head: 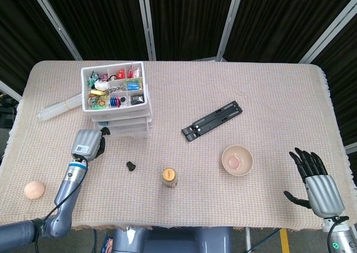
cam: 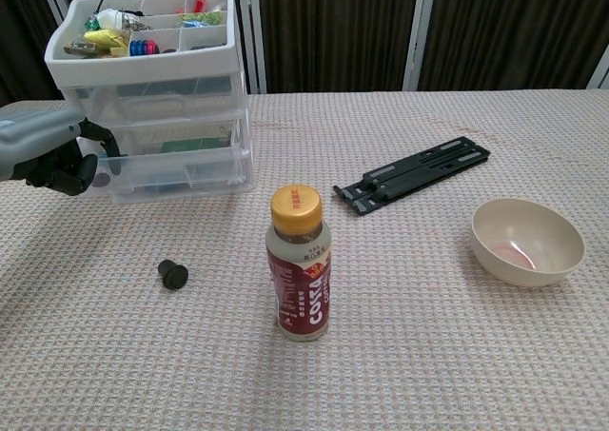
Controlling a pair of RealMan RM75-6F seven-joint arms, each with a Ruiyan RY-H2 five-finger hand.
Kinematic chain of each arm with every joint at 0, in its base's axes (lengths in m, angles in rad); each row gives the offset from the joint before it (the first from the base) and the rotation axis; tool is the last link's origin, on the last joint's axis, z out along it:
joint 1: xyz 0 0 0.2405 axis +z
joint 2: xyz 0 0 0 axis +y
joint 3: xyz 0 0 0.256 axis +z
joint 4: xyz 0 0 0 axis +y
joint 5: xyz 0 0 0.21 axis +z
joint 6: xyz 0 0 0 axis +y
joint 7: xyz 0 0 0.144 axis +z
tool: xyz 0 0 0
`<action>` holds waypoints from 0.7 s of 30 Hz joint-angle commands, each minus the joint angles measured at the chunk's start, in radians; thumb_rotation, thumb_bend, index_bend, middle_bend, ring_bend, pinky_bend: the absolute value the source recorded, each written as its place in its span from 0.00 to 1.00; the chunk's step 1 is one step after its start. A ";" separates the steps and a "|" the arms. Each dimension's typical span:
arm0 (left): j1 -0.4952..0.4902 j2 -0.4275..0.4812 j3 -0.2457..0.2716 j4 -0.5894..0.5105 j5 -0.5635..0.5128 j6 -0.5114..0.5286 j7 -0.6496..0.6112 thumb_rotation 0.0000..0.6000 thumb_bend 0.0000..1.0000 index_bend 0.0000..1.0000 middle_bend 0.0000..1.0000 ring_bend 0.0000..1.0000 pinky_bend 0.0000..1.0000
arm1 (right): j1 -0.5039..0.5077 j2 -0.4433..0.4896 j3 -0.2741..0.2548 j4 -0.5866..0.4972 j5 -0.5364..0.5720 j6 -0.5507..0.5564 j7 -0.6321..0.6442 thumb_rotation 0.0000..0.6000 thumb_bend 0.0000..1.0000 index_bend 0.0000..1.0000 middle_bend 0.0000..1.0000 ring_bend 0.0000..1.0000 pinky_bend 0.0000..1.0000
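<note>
A white drawer unit (head: 116, 96) (cam: 152, 88) stands at the back left, its top tray full of small colourful items. Its clear bottom drawer (cam: 181, 172) sticks out towards the front. My left hand (head: 87, 143) (cam: 43, 155) is at that drawer's left front corner, with its fingers (cam: 103, 144) curled around the corner. My right hand (head: 318, 183) shows only in the head view, over the table's front right corner, fingers spread and holding nothing.
A brown drink bottle with a yellow cap (head: 169, 177) (cam: 299, 264) stands front centre, a small black cap (head: 130, 166) (cam: 172, 274) to its left. A beige bowl (head: 237, 160) (cam: 526, 241), a black folding stand (head: 212, 120) (cam: 411, 172), an egg (head: 34, 190) and a clear tube (head: 58, 108) also lie on the cloth.
</note>
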 commanded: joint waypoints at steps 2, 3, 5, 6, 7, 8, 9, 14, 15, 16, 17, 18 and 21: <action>0.005 0.011 -0.006 -0.016 0.015 0.009 -0.030 1.00 0.78 0.47 0.99 0.87 0.74 | 0.000 0.000 0.000 0.000 0.000 0.000 0.000 1.00 0.08 0.02 0.00 0.00 0.00; 0.006 0.015 -0.006 -0.022 0.017 0.010 -0.034 1.00 0.79 0.47 0.99 0.87 0.74 | 0.000 0.000 0.000 0.000 0.000 0.000 0.000 1.00 0.08 0.02 0.00 0.00 0.00; 0.010 0.025 -0.002 -0.036 0.021 0.011 -0.040 1.00 0.79 0.47 0.99 0.87 0.74 | 0.000 0.000 0.000 0.000 0.000 0.001 0.000 1.00 0.08 0.02 0.00 0.00 0.00; 0.011 0.029 0.001 -0.040 0.023 0.011 -0.041 1.00 0.78 0.47 0.99 0.87 0.74 | 0.000 0.000 0.000 0.000 0.000 0.001 0.000 1.00 0.08 0.02 0.00 0.00 0.00; 0.017 0.038 0.008 -0.056 0.027 0.013 -0.043 1.00 0.78 0.47 0.99 0.87 0.74 | 0.000 0.000 0.000 0.000 -0.001 0.001 0.000 1.00 0.08 0.02 0.00 0.00 0.00; 0.020 0.044 0.013 -0.067 0.029 0.013 -0.046 1.00 0.78 0.48 0.99 0.87 0.74 | 0.000 0.000 0.000 0.000 -0.001 0.001 0.000 1.00 0.08 0.02 0.00 0.00 0.00; 0.023 0.050 0.017 -0.076 0.030 0.014 -0.048 1.00 0.79 0.48 0.99 0.87 0.74 | 0.000 0.000 0.000 0.000 -0.001 0.001 0.000 1.00 0.08 0.02 0.00 0.00 0.00; 0.034 0.081 0.044 -0.124 0.030 0.002 -0.047 1.00 0.79 0.49 0.99 0.87 0.74 | 0.000 -0.001 -0.001 -0.002 -0.001 0.000 -0.002 1.00 0.08 0.02 0.00 0.00 0.00; 0.035 0.085 0.047 -0.131 0.030 0.000 -0.048 1.00 0.79 0.49 0.99 0.87 0.74 | -0.001 0.000 0.000 -0.002 -0.001 0.001 -0.002 1.00 0.08 0.02 0.00 0.00 0.00; 0.036 0.089 0.049 -0.139 0.031 -0.001 -0.050 1.00 0.79 0.49 0.99 0.87 0.74 | -0.001 0.000 0.000 -0.002 -0.001 0.001 -0.003 1.00 0.08 0.02 0.00 0.00 0.00; 0.037 0.093 0.050 -0.148 0.036 -0.001 -0.055 1.00 0.79 0.49 0.99 0.87 0.74 | -0.001 0.000 0.000 -0.003 0.000 0.001 -0.003 1.00 0.08 0.02 0.00 0.00 0.00; 0.039 0.097 0.052 -0.156 0.044 0.001 -0.061 1.00 0.78 0.48 0.98 0.87 0.74 | -0.001 0.000 0.000 -0.003 0.000 0.000 -0.004 1.00 0.08 0.02 0.00 0.00 0.00; 0.045 0.109 0.065 -0.176 0.089 0.013 -0.073 1.00 0.77 0.41 0.97 0.86 0.74 | -0.001 0.000 0.000 -0.003 0.001 0.000 -0.004 1.00 0.08 0.02 0.00 0.00 0.00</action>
